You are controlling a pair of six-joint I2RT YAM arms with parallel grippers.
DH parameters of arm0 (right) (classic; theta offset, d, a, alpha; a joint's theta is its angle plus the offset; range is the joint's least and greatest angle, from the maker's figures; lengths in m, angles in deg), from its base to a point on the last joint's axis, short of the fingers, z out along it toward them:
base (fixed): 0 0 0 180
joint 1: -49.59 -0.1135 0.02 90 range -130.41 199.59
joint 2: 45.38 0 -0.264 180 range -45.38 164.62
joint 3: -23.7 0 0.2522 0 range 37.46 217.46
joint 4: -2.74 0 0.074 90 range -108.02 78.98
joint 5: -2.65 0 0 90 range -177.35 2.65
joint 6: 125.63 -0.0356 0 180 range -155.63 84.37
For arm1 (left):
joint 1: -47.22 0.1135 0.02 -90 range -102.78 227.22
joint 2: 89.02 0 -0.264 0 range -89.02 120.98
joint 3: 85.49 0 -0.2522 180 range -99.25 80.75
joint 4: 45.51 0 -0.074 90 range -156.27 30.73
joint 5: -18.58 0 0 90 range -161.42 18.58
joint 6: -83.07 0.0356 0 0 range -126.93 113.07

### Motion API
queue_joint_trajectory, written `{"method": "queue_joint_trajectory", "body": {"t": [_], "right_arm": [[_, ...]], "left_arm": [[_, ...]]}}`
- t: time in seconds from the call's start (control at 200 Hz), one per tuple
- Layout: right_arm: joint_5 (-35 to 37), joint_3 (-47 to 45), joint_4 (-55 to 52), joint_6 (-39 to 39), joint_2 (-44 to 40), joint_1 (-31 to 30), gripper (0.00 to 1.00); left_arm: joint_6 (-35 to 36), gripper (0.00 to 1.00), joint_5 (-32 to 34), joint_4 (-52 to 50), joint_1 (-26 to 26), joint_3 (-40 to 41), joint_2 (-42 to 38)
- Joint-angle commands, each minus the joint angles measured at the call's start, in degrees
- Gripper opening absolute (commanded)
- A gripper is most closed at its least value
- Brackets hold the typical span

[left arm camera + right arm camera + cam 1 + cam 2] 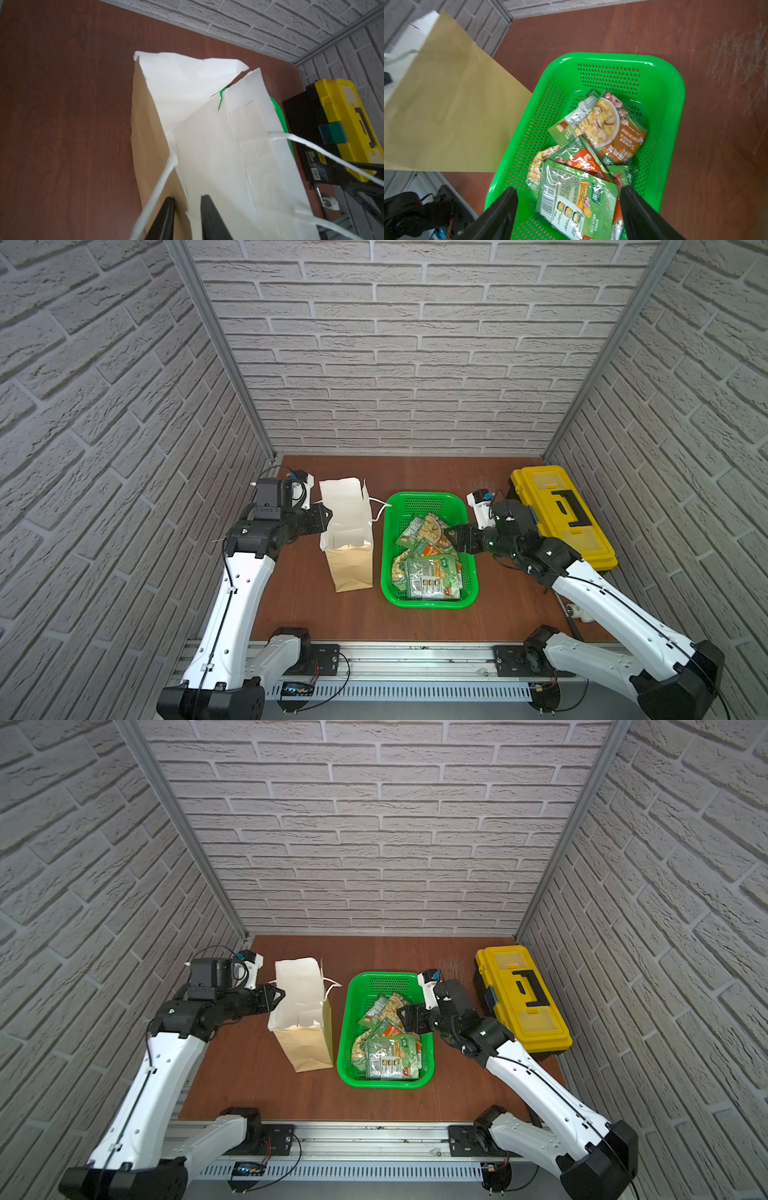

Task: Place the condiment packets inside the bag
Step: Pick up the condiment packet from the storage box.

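- The left arm [245, 572] rises from the near left corner of the tabletop [311, 614], its wrist tilted, so the left claw [326, 516] points slantwise down at the upper rim of the bag [349, 522]
- In the left wrist view its two black fingers [166, 218] stand a little apart, one by the tan outside and one by the white inside of the bag's near wall; the claw is slightly open and straddles the paper
- The right arm [602, 593] comes in from the right with a bent elbow, and the right claw [451, 537] points inward and downward over the right side of the green basket [428, 605]
- The right claw is spread wide and holds nothing; in the right wrist view the condiment packets [591, 145] lie below and between its fingers, and I cannot tell whether the tips touch them
- All the packets in view lie overlapping in a loose heap in the basket; the bag stands upright just left of it, between the basket and the left claw
- The packets are flat, glossy and crinkled, green with orange-brown panels and food pictures
- The bag is stiff tan paper, white inside, with white cord handles [332, 158] and a split far corner
- The basket is perforated plastic with rounded corners; a yellow toolbox [561, 514] sits at the far right
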State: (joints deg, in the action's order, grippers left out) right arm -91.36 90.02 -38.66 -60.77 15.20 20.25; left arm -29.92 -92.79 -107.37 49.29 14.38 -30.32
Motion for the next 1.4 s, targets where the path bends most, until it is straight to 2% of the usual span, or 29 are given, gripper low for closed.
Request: {"method": "queue_joint_trajectory", "body": {"t": [0.0, 0.215, 0.37, 0.59, 0.85, 0.975, 1.09, 1.39], "right_arm": [[3.7, -1.67, 0.16, -0.07, 3.4, 0.25, 0.77], [2.1, -0.97, 0.23, 0.47, 13.28, 0.16, 0.68], [-0.33, -1.53, 1.1, 2.97, 18.86, -0.01, 0.69], [-2.7, 1.52, -3.09, 7.0, 26.35, -0.03, 0.72], [-4.34, 1.98, -4.99, 7.82, 27.05, -2.11, 0.69], [-4.9, 1.69, -5.84, 7.91, 25.73, -3.5, 0.61], [-7.11, 0.67, -6.02, 8.09, 22.96, -3.88, 0.59], [-16.3, -1.86, -3.74, 8.93, 19.08, -3.92, 0.34]], "left_arm": [[-0.99, 0.25, -5.34, 4.53, 0.88, 1.71, -1.69], [-1.71, 0.24, -7.46, 5.54, 1.43, 2.86, -2.74], [-1.89, 0.24, -7.86, 5.65, 1.59, 3.26, -3.33], [-2.42, 0.24, -8.18, 6.61, 1.72, 4.18, -3.24], [-2.51, 0.24, -8.18, 6.7, 1.95, 4.15, -3.13], [-2.62, 0.24, -8.17, 6.61, 1.96, 4.05, -3.18], [-2.59, 0.24, -8.17, 6.61, 1.93, 4.14, -3.24], [-2.77, 0.24, -8.17, 6.7, 1.93, 4.32, -3.5]]}}
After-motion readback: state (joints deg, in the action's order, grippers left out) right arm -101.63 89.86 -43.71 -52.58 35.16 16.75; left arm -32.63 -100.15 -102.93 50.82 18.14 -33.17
